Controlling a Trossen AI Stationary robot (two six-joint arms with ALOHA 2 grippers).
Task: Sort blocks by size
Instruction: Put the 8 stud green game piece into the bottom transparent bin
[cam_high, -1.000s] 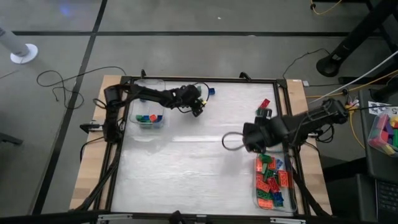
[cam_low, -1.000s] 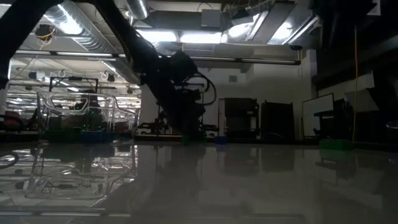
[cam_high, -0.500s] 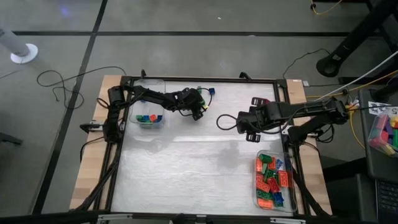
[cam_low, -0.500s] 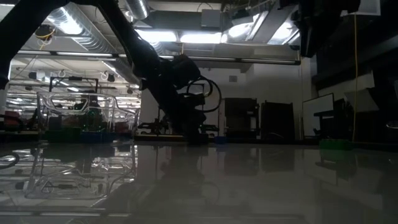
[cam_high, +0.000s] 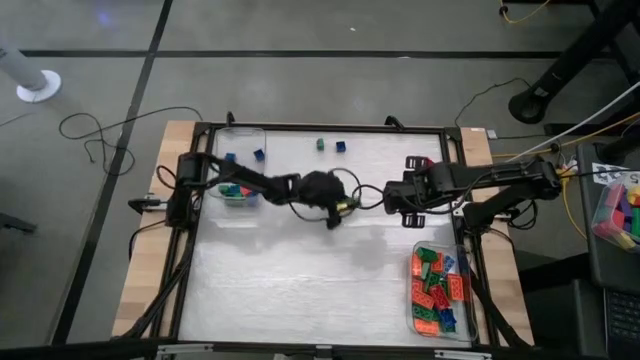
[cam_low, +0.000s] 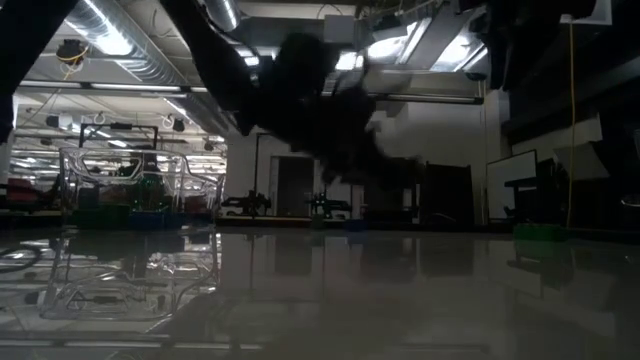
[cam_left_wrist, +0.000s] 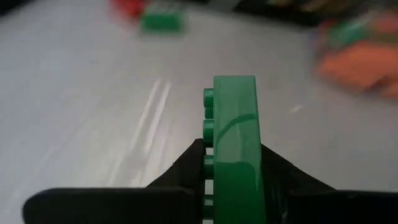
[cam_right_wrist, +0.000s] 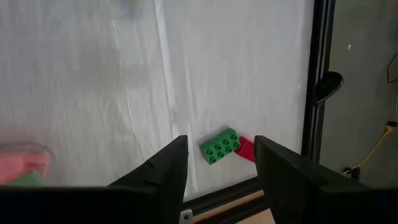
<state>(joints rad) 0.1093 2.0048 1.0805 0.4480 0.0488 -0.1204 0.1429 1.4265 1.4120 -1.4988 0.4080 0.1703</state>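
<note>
1. Looking down on the table, I see both arms stretched toward its middle, the left arm from the left rim and the right arm from the right rim.
2. My left gripper hangs over the table's centre; in its wrist view the fingers are clamped on a long green brick, held on edge with its studs facing sideways.
3. My right gripper sits just beside the left one, on its right; its fingers stand apart with nothing between them.
4. Beyond those parted fingers lie a green block and a red block, touching each other, close to the black frame.
5. A clear bin at the near right corner holds a heap of red, orange, green and blue bricks.
6. A second clear bin at the far left has a few small blocks in it, partly hidden under the left arm.
7. Two tiny blocks, one green and one blue, sit apart near the far rim, and two more blue ones lie in the left bin.
8. From table height the left arm is only a dark blurred shape, and the left bin shows at the left.
</note>
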